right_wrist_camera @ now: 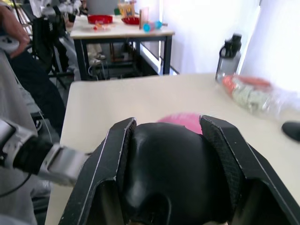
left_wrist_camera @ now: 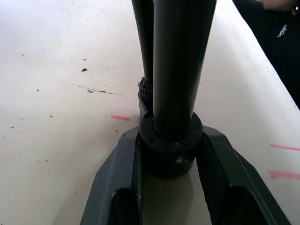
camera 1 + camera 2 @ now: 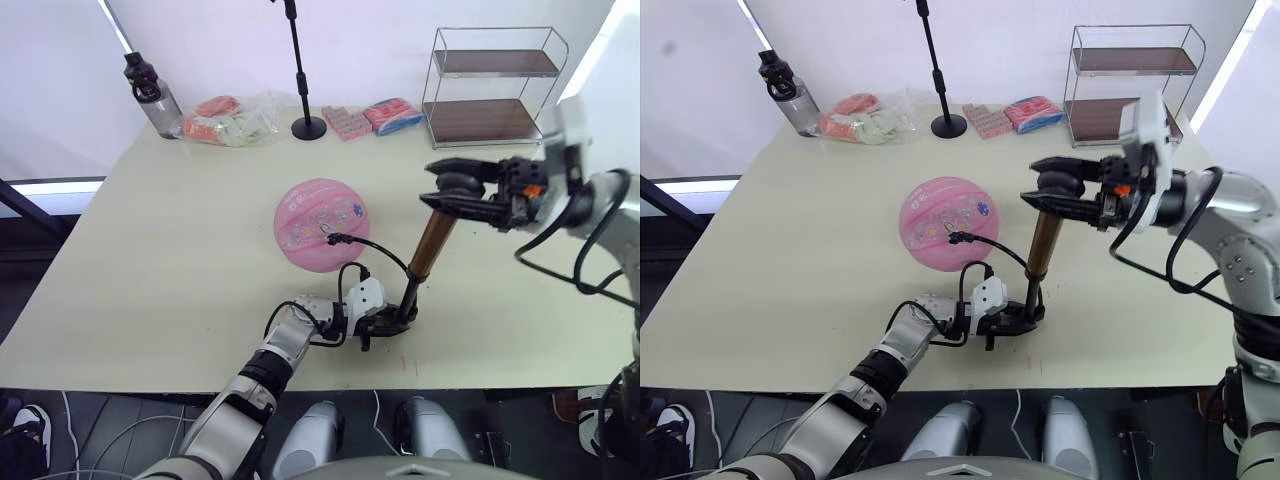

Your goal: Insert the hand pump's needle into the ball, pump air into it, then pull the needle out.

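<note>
The hand pump point(image 3: 432, 243) stands nearly upright near the table's point(image 3: 150, 250) front edge, its base pinned to the surface and its T-handle raised, an arrangement judged to suit a downward pumping stroke. The ball point(image 3: 322, 223) rests just behind and to the left of it, stickers facing up, with the thin hose point(image 3: 375, 245) arcing to it and the needle point(image 3: 331, 239) seated in its face. The left gripper point(image 3: 385, 321) is clamped around the pump's black base cap. The right gripper point(image 3: 455, 194) is clenched on the T-handle, fingers flanking it.
</note>
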Tool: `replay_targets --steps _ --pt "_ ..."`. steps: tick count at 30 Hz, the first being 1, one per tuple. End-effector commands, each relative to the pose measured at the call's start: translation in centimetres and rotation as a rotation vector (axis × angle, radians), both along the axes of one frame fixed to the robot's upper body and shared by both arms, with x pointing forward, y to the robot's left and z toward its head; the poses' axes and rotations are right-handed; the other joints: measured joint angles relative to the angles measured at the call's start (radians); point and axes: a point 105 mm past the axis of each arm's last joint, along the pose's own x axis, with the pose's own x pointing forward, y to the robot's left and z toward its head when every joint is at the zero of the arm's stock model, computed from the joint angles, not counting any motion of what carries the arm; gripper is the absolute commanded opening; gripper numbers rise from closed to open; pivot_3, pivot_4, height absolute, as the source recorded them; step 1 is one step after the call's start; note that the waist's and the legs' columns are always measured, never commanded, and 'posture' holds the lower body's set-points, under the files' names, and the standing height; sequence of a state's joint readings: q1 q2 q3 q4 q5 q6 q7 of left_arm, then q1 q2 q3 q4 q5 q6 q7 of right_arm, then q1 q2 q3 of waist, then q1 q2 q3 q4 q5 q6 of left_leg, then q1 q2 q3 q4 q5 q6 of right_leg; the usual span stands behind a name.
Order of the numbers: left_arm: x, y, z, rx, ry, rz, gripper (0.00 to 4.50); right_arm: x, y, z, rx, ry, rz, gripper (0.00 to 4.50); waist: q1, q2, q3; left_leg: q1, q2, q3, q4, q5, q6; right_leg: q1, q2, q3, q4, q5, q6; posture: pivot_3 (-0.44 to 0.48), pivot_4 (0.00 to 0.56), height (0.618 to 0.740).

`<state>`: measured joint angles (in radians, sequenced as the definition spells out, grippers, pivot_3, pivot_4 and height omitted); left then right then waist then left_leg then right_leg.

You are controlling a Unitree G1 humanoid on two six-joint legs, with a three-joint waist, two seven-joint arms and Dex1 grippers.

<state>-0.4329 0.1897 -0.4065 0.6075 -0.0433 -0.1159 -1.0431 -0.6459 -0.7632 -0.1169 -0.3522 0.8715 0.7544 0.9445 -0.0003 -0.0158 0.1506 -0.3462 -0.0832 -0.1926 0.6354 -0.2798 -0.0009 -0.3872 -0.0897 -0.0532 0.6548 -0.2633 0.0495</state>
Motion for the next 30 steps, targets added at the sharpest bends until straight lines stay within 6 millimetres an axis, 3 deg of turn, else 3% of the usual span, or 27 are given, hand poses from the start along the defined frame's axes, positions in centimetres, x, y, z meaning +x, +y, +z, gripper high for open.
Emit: replay_targets --steps 1,3,10,15,23,27,30 --pt "-1.7 4.1 -5.8 0.198 0.184 0.102 1.11 -1.2 -0.5 3.2 0.058 -0.112 0.013 1.66 0.000 0.000 0.001 -0.001 0.000 0.000 0.000 0.000 0.000 -0.001 0.000 0.000 0.000 0.000 0.000 0.000 0.150 0.740" --pt "-1.7 4.0 -5.8 0.198 0.184 0.102 1.11 -1.1 -0.5 2.5 0.043 -0.100 0.007 1.66 0.001 0.000 0.001 -0.001 0.000 0.001 0.000 0.000 0.000 -0.001 0.000 0.001 0.000 0.000 0.000 0.000 0.150 0.740" --pt "-1.8 4.0 -5.8 0.198 0.185 0.102 1.11 -0.9 0.5 -3.1 -0.053 -0.025 0.017 1.66 0.002 -0.002 -0.001 0.001 0.000 0.005 0.000 0.000 0.000 -0.001 0.000 0.003 0.000 0.000 0.000 0.000 0.150 0.740" --pt "-1.8 4.1 -5.7 0.198 0.183 0.104 1.11 -0.3 1.0 -9.0 -0.123 0.065 0.000 1.66 0.001 -0.007 -0.006 0.002 0.001 0.007 0.000 0.000 0.001 0.000 0.002 0.007 0.000 0.001 0.003 0.000 0.150 0.740" --pt "-1.8 4.2 -5.7 0.200 0.181 0.109 1.11 0.2 1.2 -15.3 -0.132 0.133 -0.046 1.66 0.000 -0.009 -0.008 0.004 0.001 0.009 0.000 0.000 0.001 -0.001 0.002 0.011 0.000 0.003 0.004 0.000 0.150 0.740" --pt "-1.7 4.3 -5.6 0.198 0.178 0.112 1.11 0.3 1.1 -17.6 -0.147 0.142 -0.074 1.66 0.000 -0.010 -0.009 0.005 0.001 0.010 0.000 0.000 0.001 -0.001 0.002 0.012 0.000 0.003 0.004 0.000 0.150 0.740" --pt "-1.6 4.2 -5.6 0.197 0.179 0.113 1.11 0.0 1.2 -17.7 -0.151 0.125 -0.063 1.66 -0.001 -0.009 -0.009 0.006 0.001 0.010 0.000 -0.001 0.001 0.000 0.002 0.013 0.000 0.003 0.004 0.000 0.150 0.740"
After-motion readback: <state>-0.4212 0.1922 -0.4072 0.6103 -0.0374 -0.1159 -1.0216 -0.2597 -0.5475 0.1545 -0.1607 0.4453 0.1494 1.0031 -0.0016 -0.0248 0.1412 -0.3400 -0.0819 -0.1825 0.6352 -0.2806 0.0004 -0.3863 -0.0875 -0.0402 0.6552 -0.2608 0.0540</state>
